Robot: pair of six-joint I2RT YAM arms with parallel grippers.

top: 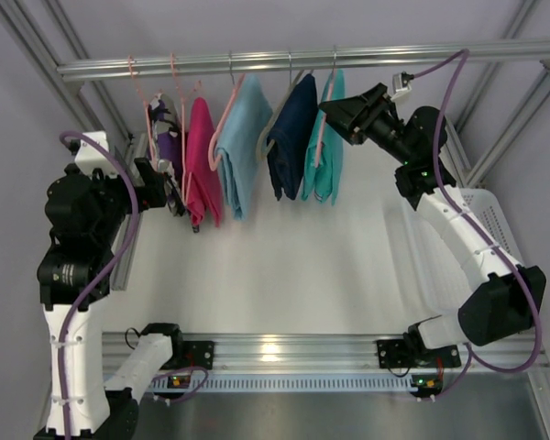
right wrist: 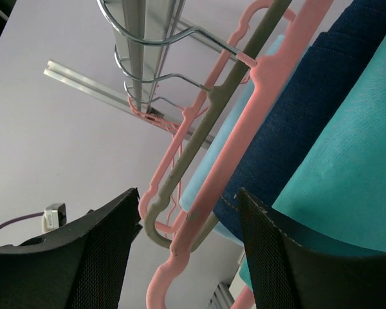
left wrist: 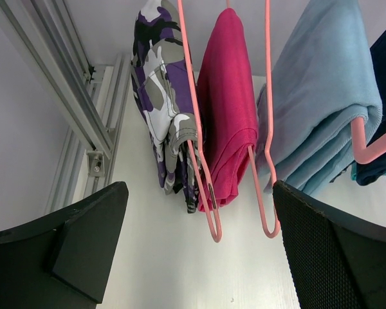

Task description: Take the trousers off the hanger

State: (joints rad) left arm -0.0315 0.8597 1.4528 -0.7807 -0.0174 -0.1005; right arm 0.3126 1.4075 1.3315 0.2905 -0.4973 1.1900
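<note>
The teal trousers (top: 324, 156) hang folded over the salmon-pink hanger (top: 318, 137) at the right end of the rail. My right gripper (top: 335, 115) is up at the hanger's right shoulder, just under the rail. In the right wrist view, the hanger's pink arm (right wrist: 244, 135) runs between the open fingers of the gripper (right wrist: 190, 206), with a gap on each side, and the trousers (right wrist: 354, 167) lie beside the right finger. My left gripper (top: 171, 194) stands wide open at the left of the row, holding nothing; the left wrist view shows the gripper (left wrist: 199, 193) below two pink hanger ends.
The metal rail (top: 312, 62) also carries a navy garment (top: 289, 137) on a grey hanger (right wrist: 199, 129), a sky-blue garment (top: 243, 142), a magenta one (top: 202, 160) and a purple patterned one (top: 165, 137). A white basket (top: 490, 220) sits at the right.
</note>
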